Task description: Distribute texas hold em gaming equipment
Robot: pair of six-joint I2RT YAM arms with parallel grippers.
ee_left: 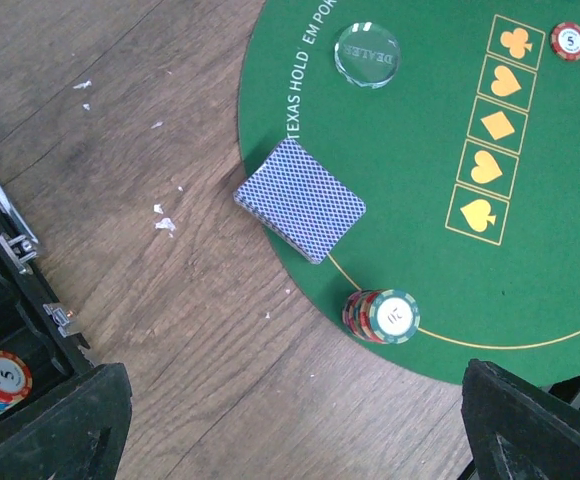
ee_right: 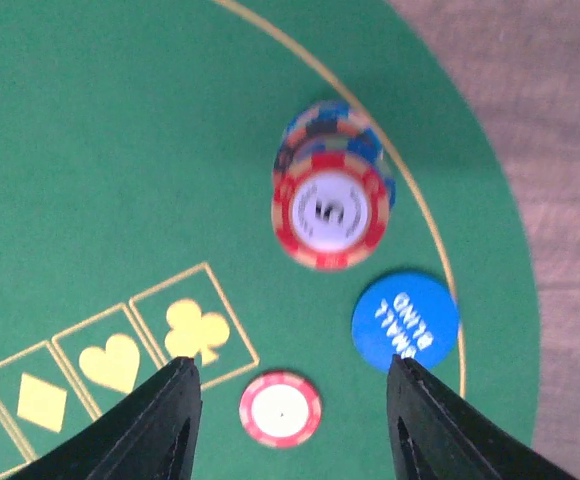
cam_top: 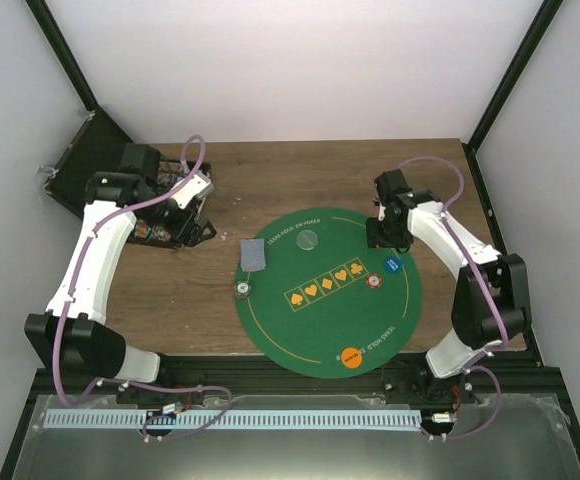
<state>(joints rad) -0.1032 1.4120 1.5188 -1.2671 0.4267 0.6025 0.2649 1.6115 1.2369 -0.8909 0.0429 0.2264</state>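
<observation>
The round green felt mat (cam_top: 290, 335) bears yellow suits; the rectangular card deck (ee_left: 300, 198) at its edge shows blue lattice backs. The round chip stack (ee_right: 330, 212) on the mat tops red-and-white.

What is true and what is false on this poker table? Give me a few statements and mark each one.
1. The card deck lies back up, across the edge of the green mat. True.
2. The clear dealer button sits on bare wood. False: it lies on the mat.
3. The left gripper and the right gripper are both open and hold nothing. True.
4. The blue small blind token rests on top of the chip stack. False: it lies flat on the mat beside the stack.
</observation>
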